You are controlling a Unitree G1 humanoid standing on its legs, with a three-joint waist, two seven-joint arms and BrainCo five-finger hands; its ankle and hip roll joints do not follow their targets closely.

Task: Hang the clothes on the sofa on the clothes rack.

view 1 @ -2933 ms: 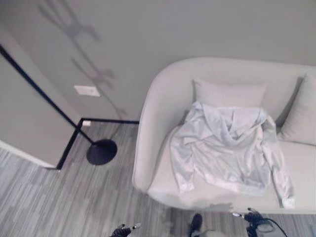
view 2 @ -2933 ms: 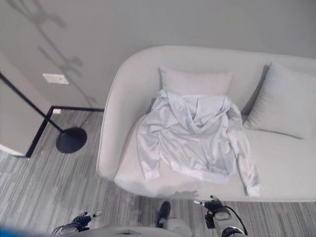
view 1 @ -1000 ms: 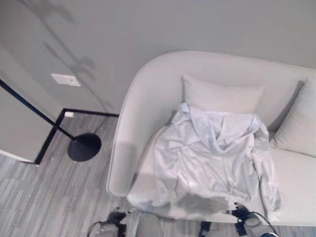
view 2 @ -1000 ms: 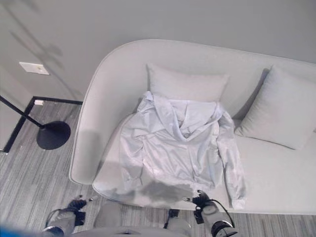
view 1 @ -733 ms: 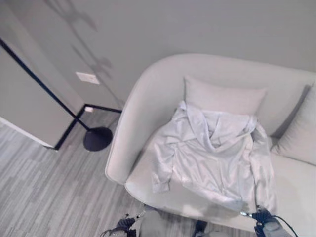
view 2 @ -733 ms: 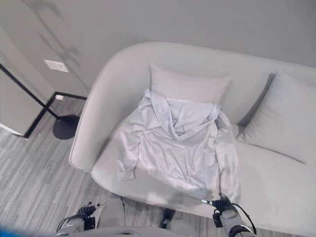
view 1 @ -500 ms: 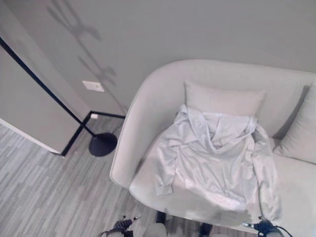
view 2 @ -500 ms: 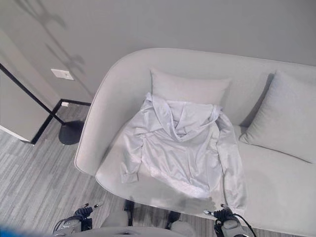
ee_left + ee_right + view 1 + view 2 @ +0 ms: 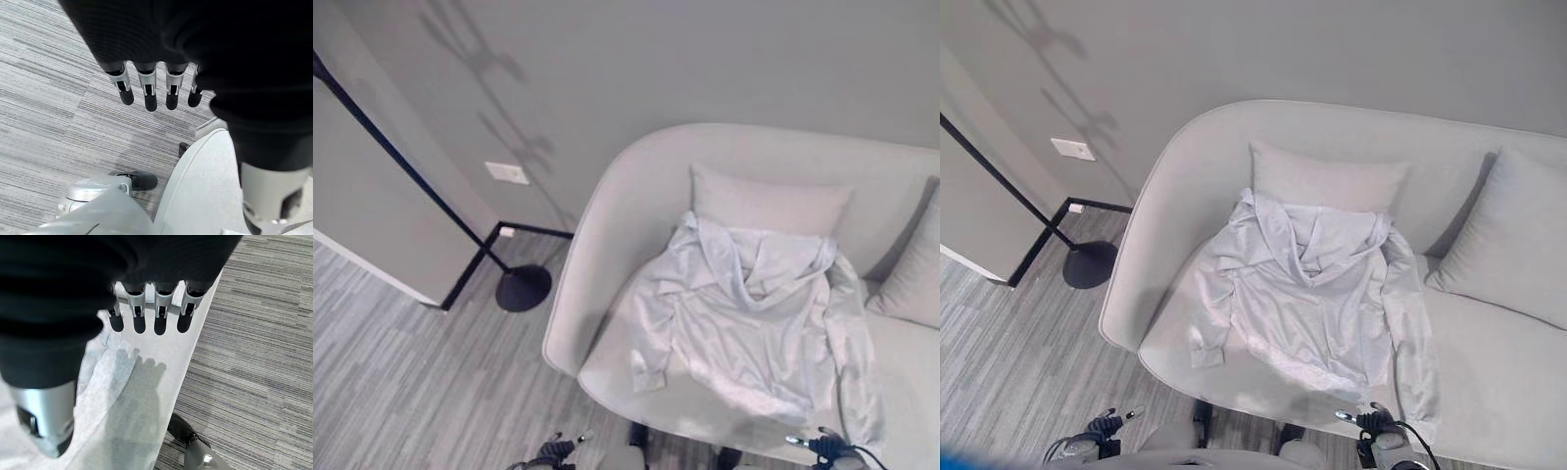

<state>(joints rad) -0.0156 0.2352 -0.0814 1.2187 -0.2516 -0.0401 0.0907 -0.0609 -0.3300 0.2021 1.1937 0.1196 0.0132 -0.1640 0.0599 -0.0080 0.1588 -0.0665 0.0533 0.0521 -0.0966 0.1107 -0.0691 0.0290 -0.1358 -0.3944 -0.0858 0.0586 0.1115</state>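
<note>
Although the clothes rack (image 9: 440, 220) stands off the sofa's left end, a thin black pole slanting down to a round dark base on the striped floor (image 9: 401, 382), nothing hangs on it yet. Low at the near edge of the head view, the left hand (image 9: 1108, 425) hangs over that floor, and its own wrist view shows its fingers (image 9: 146, 95) straight and relaxed with nothing between them, just beside the sofa's front edge.

The sofa (image 9: 607, 255) is pale and rounded, and the jacket (image 9: 1317, 294) lies spread on the seat toward its left end. The hood and collar rest against the cushion (image 9: 1327, 181) at the backrest, one sleeve reaches the front-left corner of the seat, and the other sleeve trails to the front edge further right. A second cushion (image 9: 1513, 245) leans in the right part of the backrest.

The cloth looks thin, light and glossy, so it will likely be limp and slippery, sliding through a loose pinch. The collar or shoulder seam, where layers bunch, seems the surest hold; the near hem would let it sag and unfold.

The right hand (image 9: 146, 308) hovers at the seat's front edge beside the right sleeve, fingers straight and slightly apart, holding nothing.
</note>
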